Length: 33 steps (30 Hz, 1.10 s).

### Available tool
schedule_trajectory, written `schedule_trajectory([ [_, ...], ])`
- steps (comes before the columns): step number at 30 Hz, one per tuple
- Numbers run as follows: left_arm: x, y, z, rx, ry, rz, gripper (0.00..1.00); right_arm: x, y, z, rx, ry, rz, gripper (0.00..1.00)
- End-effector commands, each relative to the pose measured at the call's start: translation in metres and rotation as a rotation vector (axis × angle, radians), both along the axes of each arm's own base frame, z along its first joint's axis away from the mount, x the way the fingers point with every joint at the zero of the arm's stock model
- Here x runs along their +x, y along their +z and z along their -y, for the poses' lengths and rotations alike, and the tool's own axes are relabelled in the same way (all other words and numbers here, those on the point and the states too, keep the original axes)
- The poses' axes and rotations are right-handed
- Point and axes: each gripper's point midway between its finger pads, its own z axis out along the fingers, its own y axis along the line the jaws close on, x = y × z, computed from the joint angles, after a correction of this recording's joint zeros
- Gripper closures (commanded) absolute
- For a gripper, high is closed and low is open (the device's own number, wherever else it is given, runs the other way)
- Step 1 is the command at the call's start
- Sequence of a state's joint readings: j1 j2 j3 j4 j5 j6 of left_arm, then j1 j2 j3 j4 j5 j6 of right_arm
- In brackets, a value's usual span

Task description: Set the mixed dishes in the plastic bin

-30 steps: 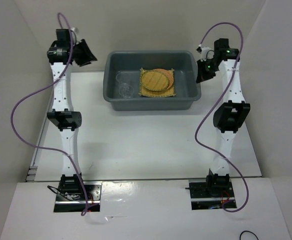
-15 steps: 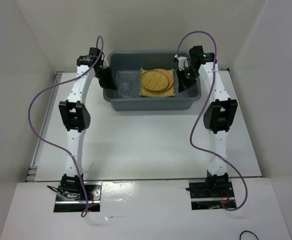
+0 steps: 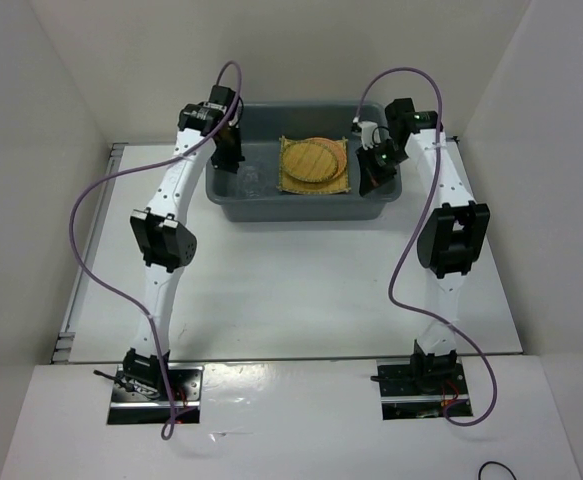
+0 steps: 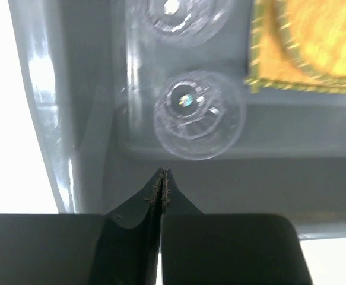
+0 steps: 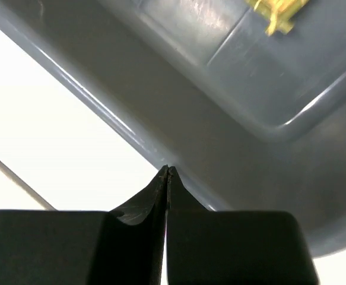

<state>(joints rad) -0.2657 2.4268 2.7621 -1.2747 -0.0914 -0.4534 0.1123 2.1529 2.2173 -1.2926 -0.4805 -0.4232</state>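
From where I stand the work seems finished, or very nearly: every dish I can find lies inside the plastic bin (image 3: 296,208), which sits at the far side of the worktop (image 3: 291,290), and I see no dish outside the bin. In the middle of the bin lies one square yellow woven mat (image 3: 343,186). On it rests the yellow-tan disc (image 3: 309,160), and the edge of the orange-brown disc (image 3: 338,152) seems to show behind it, so I count two discs. At the left end of the bin stand the clear glass cups (image 4: 199,114); I count two for certain and cannot tell if there are more. The left pincer (image 4: 162,178) hangs over this left end, its fingers pressed together with nothing between them. The right pincer (image 5: 167,175) is above the right rim of the bin, equally closed and empty. I judge that lowering the pincers to the bin's rim and shifting the bin is still left.
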Motion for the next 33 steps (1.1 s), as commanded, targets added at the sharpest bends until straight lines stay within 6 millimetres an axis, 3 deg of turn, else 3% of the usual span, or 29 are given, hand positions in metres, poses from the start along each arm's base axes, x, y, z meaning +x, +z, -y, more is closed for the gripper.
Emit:
schedule_trajectory([
  [1,-0.012,-0.019,-0.011,0.076,0.045,-0.068,1.0,-0.01,-0.003,0.001,-0.002,0.014,0.01,1.0],
  [2,-0.017,-0.039,-0.012,0.109,0.044,-0.116,1.0,-0.008,-0.004,0.002,-0.006,0.001,0.023,1.0],
  [3,-0.021,-0.042,-0.013,0.117,0.035,-0.127,1.0,-0.009,-0.006,0.002,-0.005,0.001,0.031,1.0],
  [4,-0.017,-0.031,-0.016,0.125,0.05,-0.076,1.0,-0.011,-0.009,0.007,-0.011,-0.022,0.037,1.0],
  [5,-0.031,-0.058,-0.023,0.167,0.03,-0.146,1.0,-0.013,-0.01,0.008,-0.01,-0.022,0.043,1.0],
  [6,-0.024,-0.061,-0.016,0.152,0.023,-0.094,1.0,-0.021,-0.021,0.008,-0.011,-0.03,0.011,1.0],
  [7,-0.031,-0.047,-0.015,0.13,0.007,-0.061,1.0,-0.019,-0.016,0.013,-0.016,-0.042,0.045,1.0],
  [8,-0.038,-0.054,-0.017,0.113,0.004,-0.075,1.0,-0.021,-0.017,0.018,-0.016,-0.052,0.045,1.0],
  [9,-0.051,-0.077,-0.023,0.104,0.004,-0.125,1.0,-0.029,-0.025,0.018,-0.019,-0.051,0.015,1.0],
  [12,-0.07,-0.074,-0.025,0.062,0.001,-0.127,1.0,-0.04,-0.03,0.024,-0.021,-0.062,-0.002,1.0],
  [13,-0.089,-0.092,-0.028,0.069,-0.004,-0.189,1.0,-0.043,-0.026,0.028,-0.02,-0.071,0.004,1.0],
  [19,-0.136,-0.096,-0.026,0.017,-0.031,-0.224,1.0,-0.084,-0.029,0.027,-0.008,-0.056,-0.045,1.0],
  [21,-0.146,-0.091,-0.022,0.008,-0.046,-0.219,1.0,-0.089,-0.021,0.03,-0.001,-0.052,-0.03,1.0],
  [22,-0.149,-0.092,-0.023,0.009,-0.046,-0.223,1.0,-0.093,-0.007,0.027,0.017,-0.047,0.007,1.0],
  [24,-0.153,-0.09,-0.024,0.003,-0.038,-0.215,1.0,-0.082,0.02,0.024,0.046,-0.067,0.111,1.0],
  [25,-0.155,-0.093,-0.025,0.006,-0.038,-0.225,1.0,-0.075,0.044,0.023,0.058,-0.075,0.193,1.0],
  [28,-0.156,-0.093,-0.023,-0.002,-0.042,-0.228,1.0,-0.047,0.072,0.013,0.068,-0.092,0.316,1.0],
  [30,-0.153,-0.089,-0.023,-0.001,-0.051,-0.215,1.0,-0.031,0.072,0.005,0.056,-0.095,0.333,1.0],
  [33,-0.148,-0.088,-0.021,-0.003,-0.051,-0.208,1.0,-0.011,0.029,0.003,0.016,-0.098,0.27,1.0],
])
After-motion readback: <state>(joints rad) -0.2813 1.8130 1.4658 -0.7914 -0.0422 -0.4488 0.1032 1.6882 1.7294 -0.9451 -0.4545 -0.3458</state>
